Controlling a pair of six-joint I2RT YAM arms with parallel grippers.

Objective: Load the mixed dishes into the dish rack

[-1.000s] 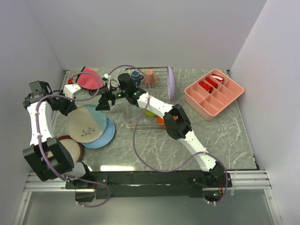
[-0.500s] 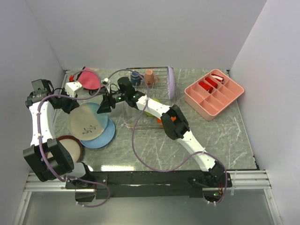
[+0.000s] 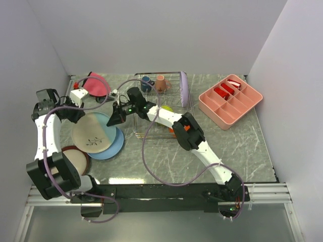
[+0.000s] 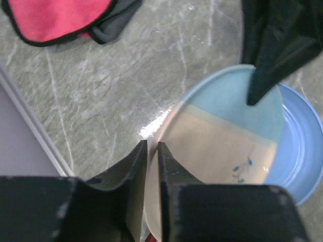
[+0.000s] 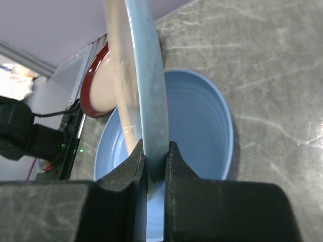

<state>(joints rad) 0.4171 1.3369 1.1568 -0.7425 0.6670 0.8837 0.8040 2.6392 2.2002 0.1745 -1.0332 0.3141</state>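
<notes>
A cream plate with a blue flower and a light-blue band (image 3: 93, 135) hangs tilted between both grippers, just above a blue plate (image 3: 115, 147) lying on the table. My left gripper (image 3: 75, 115) (image 4: 151, 146) is shut on the flowered plate (image 4: 222, 136) at its left rim. My right gripper (image 3: 116, 118) (image 5: 155, 151) is shut on the opposite rim of the plate (image 5: 151, 96), seen edge-on. A red-rimmed cream plate (image 3: 75, 160) lies near the left arm. The dish rack (image 3: 151, 132) holds an upright lavender plate (image 3: 184, 86), a dark blue mug (image 3: 146, 80), a pink cup (image 3: 160, 80), a yellow-green bowl (image 3: 165, 108) and an orange bowl (image 3: 174, 131).
A red-pink cloth (image 3: 96, 83) (image 4: 55, 15) lies at the back left. A pink compartment tray (image 3: 229, 101) stands at the back right. White walls close in the table on the left, back and right.
My right gripper has come down to the flowered plate's right rim and shut on it. The plate has shifted slightly toward the near side, and the left arm has barely moved.
</notes>
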